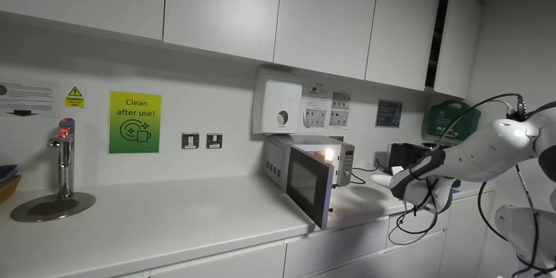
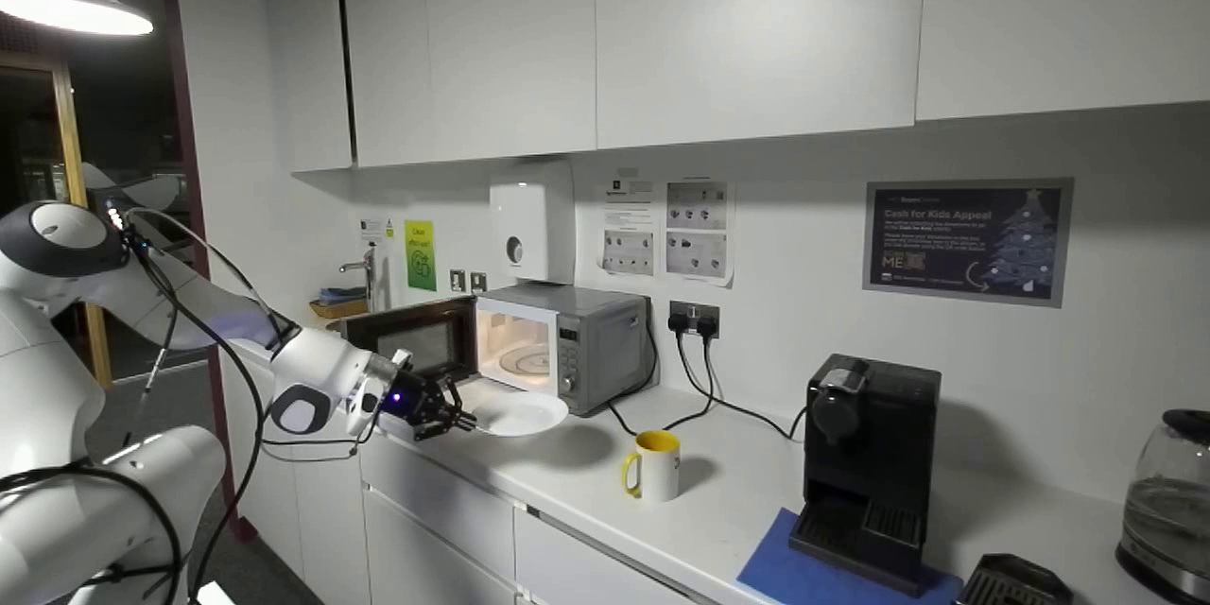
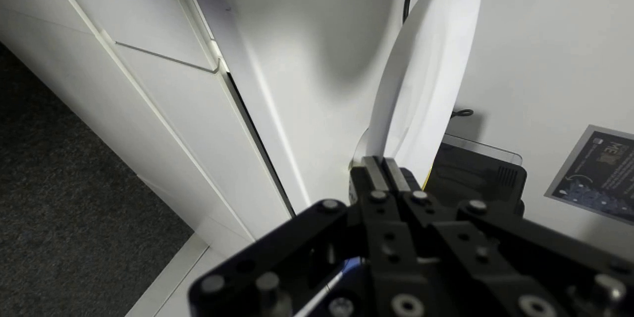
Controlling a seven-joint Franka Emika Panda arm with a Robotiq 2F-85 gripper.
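Observation:
A white plate (image 2: 522, 415) is held by its rim in my gripper (image 2: 471, 423), above the worktop and in front of the microwave (image 2: 610, 345). In the wrist view the plate (image 3: 438, 64) stretches up and away from the fingertips of my gripper (image 3: 380, 160), which are nearly together with the rim between them. The microwave door (image 1: 309, 184) stands wide, and the lit inside shows a glass turntable (image 2: 529, 360). In an exterior view only the edge of the plate (image 1: 382, 180) shows past the arm, and the gripper is hidden behind the wrist.
A white mug with a yellow inside (image 2: 657, 466) stands on the worktop (image 2: 586, 529) near the plate. Further along are a black coffee machine (image 2: 868, 473) on a blue mat and a glass jug (image 2: 1170, 496). Cables (image 2: 695, 397) run behind. Wall cupboards (image 1: 325, 21) hang above.

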